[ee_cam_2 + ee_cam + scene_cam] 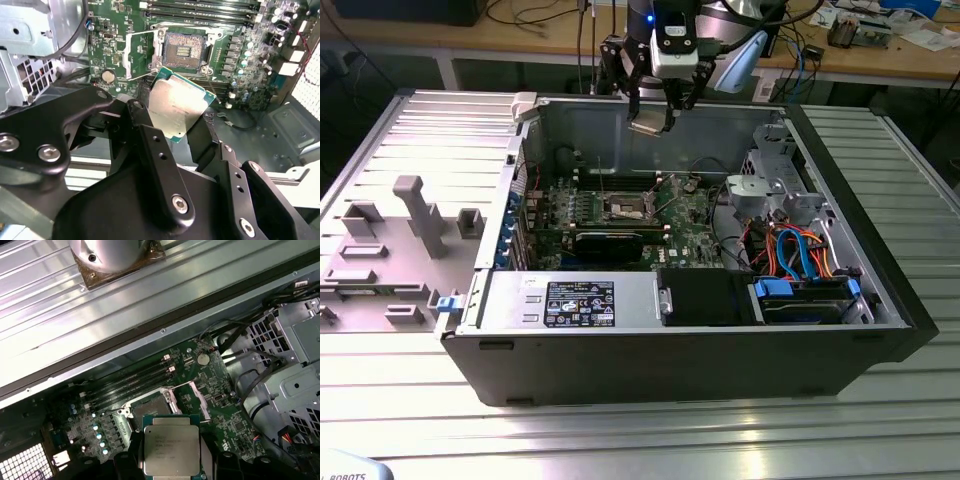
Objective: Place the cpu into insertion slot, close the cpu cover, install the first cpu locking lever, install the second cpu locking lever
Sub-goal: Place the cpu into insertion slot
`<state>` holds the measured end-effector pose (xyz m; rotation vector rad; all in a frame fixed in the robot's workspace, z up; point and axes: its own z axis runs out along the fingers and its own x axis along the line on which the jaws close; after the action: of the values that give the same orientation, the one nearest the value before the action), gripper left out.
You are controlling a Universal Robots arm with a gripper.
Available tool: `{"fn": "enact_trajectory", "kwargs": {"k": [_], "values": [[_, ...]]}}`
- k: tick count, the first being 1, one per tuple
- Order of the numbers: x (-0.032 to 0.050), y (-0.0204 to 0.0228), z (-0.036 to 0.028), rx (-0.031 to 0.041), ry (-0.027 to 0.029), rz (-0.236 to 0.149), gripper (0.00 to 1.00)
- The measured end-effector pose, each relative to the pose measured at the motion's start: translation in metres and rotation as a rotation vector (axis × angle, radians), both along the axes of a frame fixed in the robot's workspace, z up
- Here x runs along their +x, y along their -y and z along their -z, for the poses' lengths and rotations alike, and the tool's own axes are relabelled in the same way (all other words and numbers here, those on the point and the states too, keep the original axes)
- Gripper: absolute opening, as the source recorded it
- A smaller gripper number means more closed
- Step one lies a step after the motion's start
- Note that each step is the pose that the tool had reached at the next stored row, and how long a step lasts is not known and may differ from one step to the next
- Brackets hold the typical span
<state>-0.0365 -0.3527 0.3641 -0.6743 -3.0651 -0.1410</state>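
My gripper [656, 116] hangs above the open computer case, shut on the cpu [648, 124]. In both wrist views the cpu [175, 106] [170, 444] is a flat silver-topped square with a green edge, clamped between the black fingers [142, 122]. It sits tilted, in the air, apart from the board. Below it the insertion slot [182, 49] [149, 409] [625, 208] lies uncovered, with a dark centre and a metal rim. The cpu cover [141, 55] [194, 399] stands swung open beside the slot.
Long black memory slots [132, 382] run beside the socket. A silver drive cage [770, 185] and orange and blue cables [800, 255] fill the case at the exterior view's right. A black card [608, 243] lies in front of the socket. A grey fixture plate [390, 250] sits outside the case.
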Motion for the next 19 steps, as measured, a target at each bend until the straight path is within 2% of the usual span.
{"fn": "enact_trajectory", "kwargs": {"k": [15,17,19], "values": [[0.0,0.0,0.0,0.0001,0.0001,0.012,0.54],[0.0,0.0,0.0,0.0,0.0001,0.018,0.54],[0.0,0.0,0.0,0.0,0.0001,0.041,0.54]]}}
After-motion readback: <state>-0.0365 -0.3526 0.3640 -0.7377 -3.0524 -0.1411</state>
